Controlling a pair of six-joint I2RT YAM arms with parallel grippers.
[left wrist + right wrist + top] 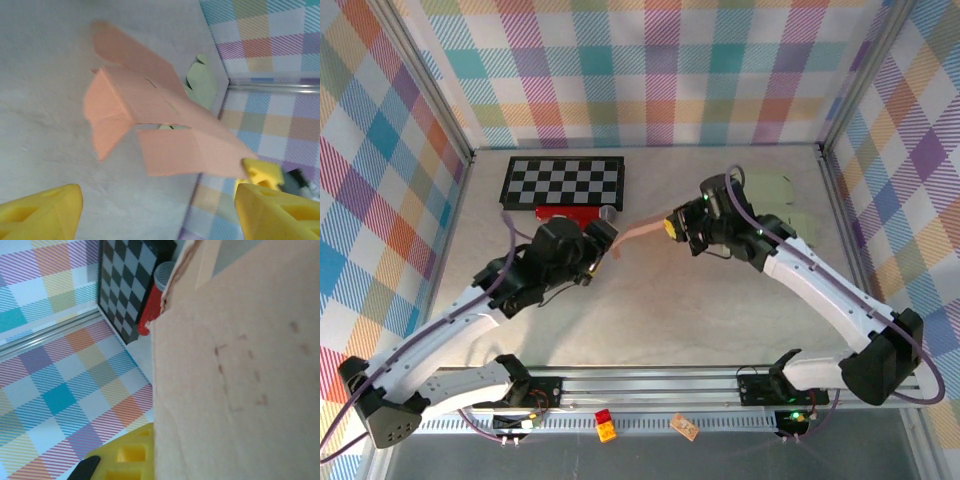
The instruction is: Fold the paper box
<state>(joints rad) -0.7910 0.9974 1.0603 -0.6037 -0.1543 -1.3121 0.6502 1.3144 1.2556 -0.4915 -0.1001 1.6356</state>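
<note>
The paper box is a flat, creased pink cut-out (640, 232), held up above the table between the two arms. In the left wrist view the paper box (150, 115) hangs ahead with its flaps spread. My right gripper (672, 228) is shut on its right edge; one yellow finger (125, 455) presses against the sheet (235, 365), and the sheet hides the other. My left gripper (608, 238) is at the sheet's left end. Its yellow fingers (45, 210) stand wide open around nothing, just short of the paper.
A black-and-white checkerboard (563, 182) lies at the back left with a red block (570, 213) in front of it. A pale green paper cut-out (775, 195) lies at the back right near the wall. Plaid walls close in three sides.
</note>
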